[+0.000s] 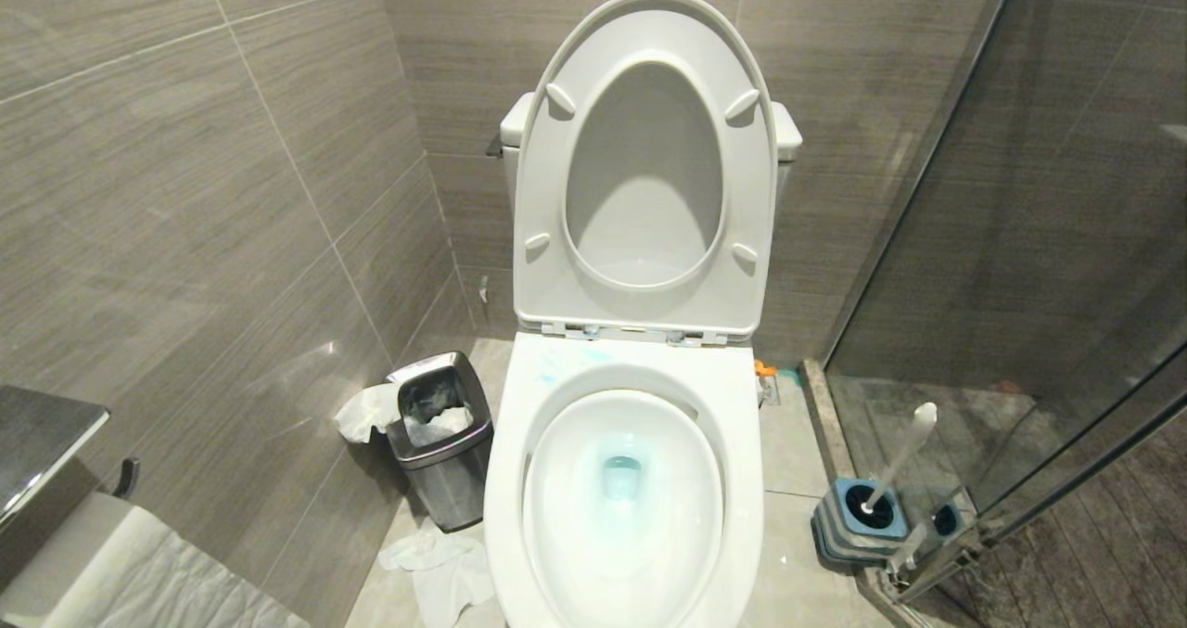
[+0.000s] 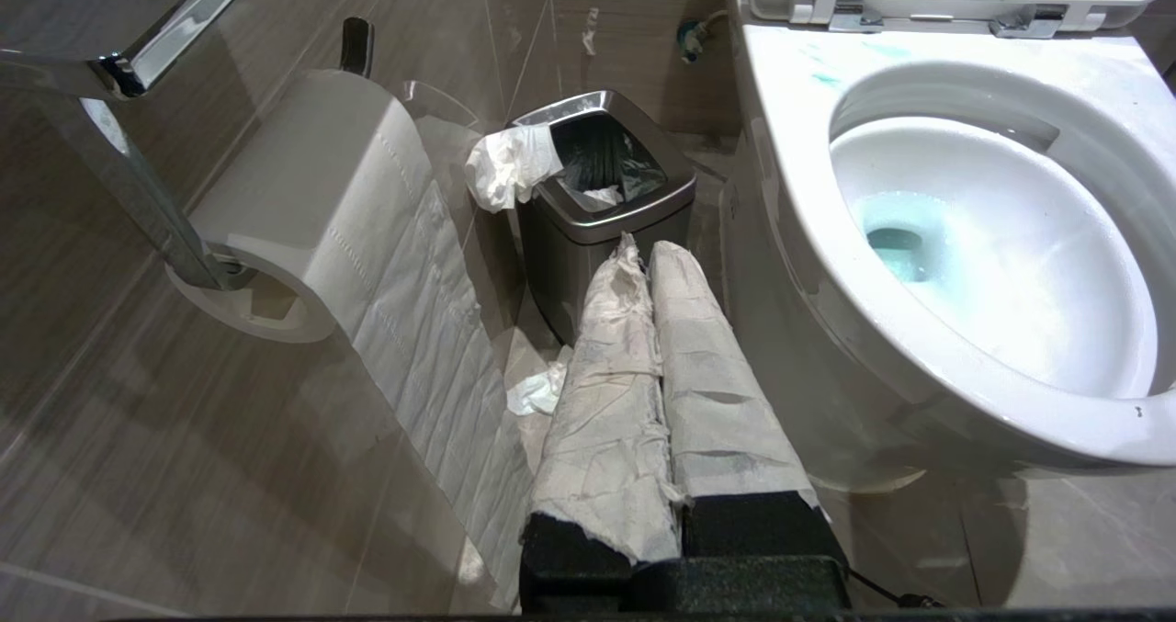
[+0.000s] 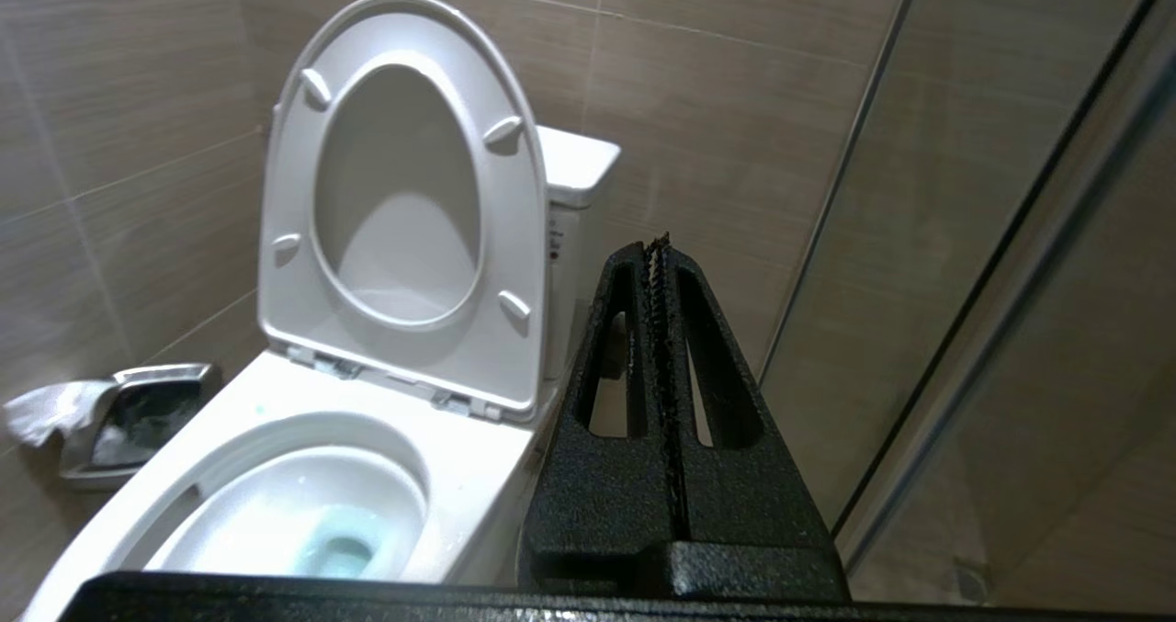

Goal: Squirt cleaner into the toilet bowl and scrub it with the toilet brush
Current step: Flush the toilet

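Grey-tiled walls hem in the toilet bowl point(image 1: 519, 480), seat up, cleaner point(image 1: 621, 470) tinting its water teal. Beside it, the toilet brush point(image 1: 904, 456) stands in its holder point(image 1: 858, 521) by the shower glass. Both the paper-wrapped left gripper point(image 2: 643, 259) and right gripper point(image 3: 660, 250) are clenched empty, so scrubbing probably awaits a grasp.

Paper-wrapped left end effector point(image 2: 643, 259); black right end effector point(image 3: 659, 250)

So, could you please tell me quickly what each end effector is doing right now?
Left end effector: closed, holding nothing, fingers wrapped in paper.
Right end effector: closed, holding nothing.
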### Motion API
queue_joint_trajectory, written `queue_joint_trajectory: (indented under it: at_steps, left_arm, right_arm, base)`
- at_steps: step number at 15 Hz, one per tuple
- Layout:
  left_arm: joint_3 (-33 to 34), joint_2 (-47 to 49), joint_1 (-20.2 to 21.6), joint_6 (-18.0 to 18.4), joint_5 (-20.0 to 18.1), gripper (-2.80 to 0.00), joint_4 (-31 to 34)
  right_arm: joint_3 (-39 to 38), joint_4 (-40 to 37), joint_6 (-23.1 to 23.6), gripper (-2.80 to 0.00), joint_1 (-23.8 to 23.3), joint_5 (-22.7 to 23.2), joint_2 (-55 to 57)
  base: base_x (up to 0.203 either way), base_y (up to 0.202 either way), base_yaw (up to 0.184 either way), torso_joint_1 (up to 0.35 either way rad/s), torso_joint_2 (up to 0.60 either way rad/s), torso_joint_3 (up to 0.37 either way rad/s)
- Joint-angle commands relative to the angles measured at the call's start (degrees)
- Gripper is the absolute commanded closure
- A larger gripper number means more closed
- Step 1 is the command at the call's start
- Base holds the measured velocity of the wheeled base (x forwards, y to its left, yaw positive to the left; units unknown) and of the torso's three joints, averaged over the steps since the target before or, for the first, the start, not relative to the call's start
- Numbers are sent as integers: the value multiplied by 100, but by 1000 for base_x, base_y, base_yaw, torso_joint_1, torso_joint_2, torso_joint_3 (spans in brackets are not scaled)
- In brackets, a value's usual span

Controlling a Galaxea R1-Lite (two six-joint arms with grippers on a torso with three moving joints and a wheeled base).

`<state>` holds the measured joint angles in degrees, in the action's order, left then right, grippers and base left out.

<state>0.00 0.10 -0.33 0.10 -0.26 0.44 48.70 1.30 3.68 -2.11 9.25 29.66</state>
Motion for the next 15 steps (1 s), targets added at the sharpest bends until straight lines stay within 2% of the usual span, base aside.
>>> queue_joint_trajectory:
  at_steps: [1, 11, 15]
  left_arm:
    - [9, -1, -2, -1, 0, 0, 0]
    - [9, -1, -2, -1, 0, 0, 0]
    - [9, -1, -2, -1, 0, 0, 0]
  right_arm:
    - [-339, -191, 4, 0, 105, 4, -904]
    - [-3307, -187, -71, 0, 209, -165, -2883]
    - [-4570, 543, -156, 0, 211, -375, -2962]
  base:
    - [0, 0, 0, 0, 0, 0]
    - [0, 0, 0, 0, 0, 0]
    - [0, 0, 0, 0, 0, 0]
